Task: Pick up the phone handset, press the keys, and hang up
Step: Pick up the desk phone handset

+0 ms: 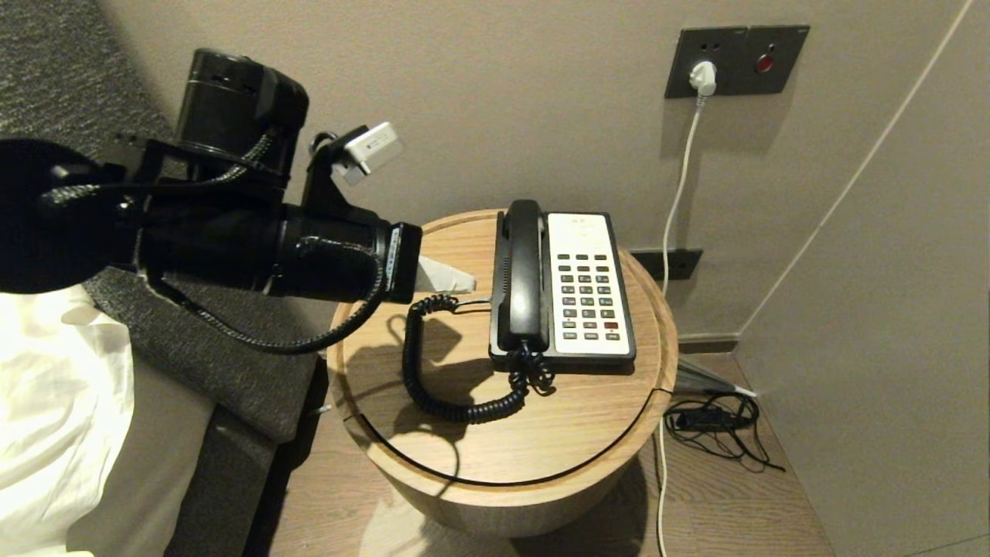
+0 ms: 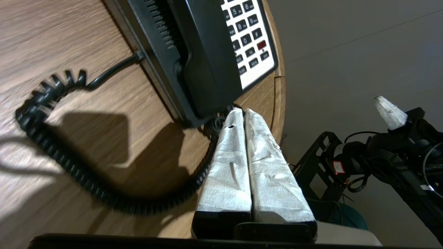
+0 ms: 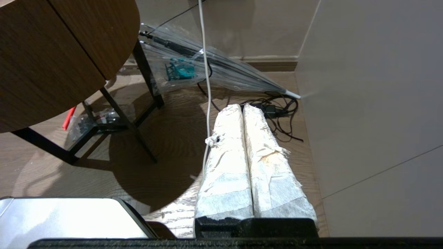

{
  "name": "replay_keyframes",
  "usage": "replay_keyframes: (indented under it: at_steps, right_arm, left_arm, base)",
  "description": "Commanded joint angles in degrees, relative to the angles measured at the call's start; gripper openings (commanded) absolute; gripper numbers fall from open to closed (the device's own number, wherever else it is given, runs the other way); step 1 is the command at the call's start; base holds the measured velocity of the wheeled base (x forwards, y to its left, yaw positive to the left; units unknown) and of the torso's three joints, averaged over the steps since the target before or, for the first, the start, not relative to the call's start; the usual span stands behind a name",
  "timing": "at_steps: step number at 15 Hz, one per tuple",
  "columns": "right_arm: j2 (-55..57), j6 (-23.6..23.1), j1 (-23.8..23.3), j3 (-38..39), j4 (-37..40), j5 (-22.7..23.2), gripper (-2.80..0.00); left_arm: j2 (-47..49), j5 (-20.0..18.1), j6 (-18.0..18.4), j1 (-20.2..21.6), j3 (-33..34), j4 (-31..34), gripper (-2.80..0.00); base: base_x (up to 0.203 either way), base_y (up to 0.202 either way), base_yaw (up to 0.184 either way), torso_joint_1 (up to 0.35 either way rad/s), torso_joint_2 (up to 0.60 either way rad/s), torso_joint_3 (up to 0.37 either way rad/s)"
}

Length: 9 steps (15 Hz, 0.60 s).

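Note:
A black handset (image 1: 524, 271) lies in its cradle on the left side of a desk phone with a white keypad panel (image 1: 586, 282), on a round wooden side table (image 1: 541, 441). A coiled black cord (image 1: 433, 387) loops over the table to the phone's near end. My left gripper (image 1: 464, 280) is shut and empty, hovering above the table just left of the handset. In the left wrist view its white-taped fingers (image 2: 242, 114) end near the handset's (image 2: 204, 58) lower end. My right gripper (image 3: 241, 108) is shut and empty, low beside the table, out of the head view.
The wall stands close behind the table, with a socket plate and white plug (image 1: 702, 77). A white cable (image 1: 661, 480) and black wires (image 1: 715, 422) lie on the floor to the right. A grey headboard and white bedding (image 1: 62, 410) are on the left. A folded umbrella (image 3: 221, 65) lies on the floor.

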Motion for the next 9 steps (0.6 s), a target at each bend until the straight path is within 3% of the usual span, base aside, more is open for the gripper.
replay_keyframes:
  at_steps: [1,3,6,7,9]
  right_arm:
    - [0.07,-0.03,0.0,0.0,0.0,0.04,-2.8]
    - [0.07,-0.03,0.0,0.0,0.0,0.04,-2.8]
    - [0.07,-0.03,0.0,0.0,0.0,0.04,-2.8]
    - [0.07,-0.03,0.0,0.0,0.0,0.04,-2.8]
    - [0.07,-0.03,0.0,0.0,0.0,0.04,-2.8]
  left_arm:
    - [3.51,0.01,-0.07,-1.08,-1.72,0.15,-2.8]
    - [5.7,1.07,0.02,-1.6,-3.45,0.0,-2.8]
    - [8.31,6.76,0.9,-1.64,-4.08,-2.16,-2.8]
    - [8.52,6.91,0.71,-1.91,-4.67,-2.37,0.0]
    - [9.18,7.0,-0.05,-2.4,-6.56,-2.65,0.0]
  base:
    - [0.0,0.0,0.0,0.0,0.0,0.0]
    - [0.0,0.0,0.0,0.0,0.0,0.0]
    - [0.0,0.0,0.0,0.0,0.0,0.0]
    - [0.0,0.0,0.0,0.0,0.0,0.0]
    - [0.0,0.0,0.0,0.0,0.0,0.0]
